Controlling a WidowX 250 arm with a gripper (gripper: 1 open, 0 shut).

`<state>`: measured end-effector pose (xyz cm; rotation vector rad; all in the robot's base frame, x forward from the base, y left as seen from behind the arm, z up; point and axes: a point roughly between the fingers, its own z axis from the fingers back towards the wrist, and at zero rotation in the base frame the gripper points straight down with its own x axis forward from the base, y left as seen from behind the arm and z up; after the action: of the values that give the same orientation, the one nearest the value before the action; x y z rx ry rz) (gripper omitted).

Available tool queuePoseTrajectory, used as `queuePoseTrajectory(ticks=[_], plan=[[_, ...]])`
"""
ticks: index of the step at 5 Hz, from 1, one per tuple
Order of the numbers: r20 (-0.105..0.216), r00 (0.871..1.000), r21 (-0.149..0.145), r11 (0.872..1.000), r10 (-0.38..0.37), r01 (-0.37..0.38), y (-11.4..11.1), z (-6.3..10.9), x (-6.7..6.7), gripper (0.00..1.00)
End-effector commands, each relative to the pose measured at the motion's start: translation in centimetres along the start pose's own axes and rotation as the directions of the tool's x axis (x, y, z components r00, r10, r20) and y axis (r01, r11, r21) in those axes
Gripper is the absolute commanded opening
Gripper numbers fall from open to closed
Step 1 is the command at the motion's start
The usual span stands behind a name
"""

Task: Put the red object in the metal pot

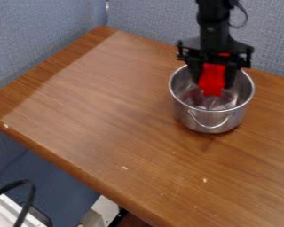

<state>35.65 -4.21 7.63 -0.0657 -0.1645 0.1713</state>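
the hand points down over the metal pot, at the pot's back part, near twelve o'clock from its middle. the red object is right at the hand, between its fingers and reaching down from them. its long way runs up and down in the picture, from twelve o'clock to six o'clock, with the low end pointing at six. the hand looks part open, the fingers set apart by the red thing, and it seems to have hold of it. i cannot tell how hard it grips.

the low end shows inside the ring of the rim. i cannot tell if it touches the pot's wall or floor. the pot stands upright on the wooden tabletop, toward two o'clock from the middle of the picture.

the next move, i think, is a small one toward six o'clock and down, then let go. the back rim could catch the hand.
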Motion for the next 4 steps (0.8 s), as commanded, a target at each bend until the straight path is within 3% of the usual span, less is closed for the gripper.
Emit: queuePoseTrajectory(ticks=[1, 3, 4], plan=[[0.053, 0.999, -0.007, 1.000, 0.005, -0.005, -0.7, 0.6, 0.7, 0.00], [0.044, 0.999, 0.001, 1.000, -0.012, 0.012, -1.0, -1.1, 0.4, 0.00], [0.029, 1.000, 0.010, 1.000, -0.010, 0.010, -0.6, -0.4, 0.5, 0.00]])
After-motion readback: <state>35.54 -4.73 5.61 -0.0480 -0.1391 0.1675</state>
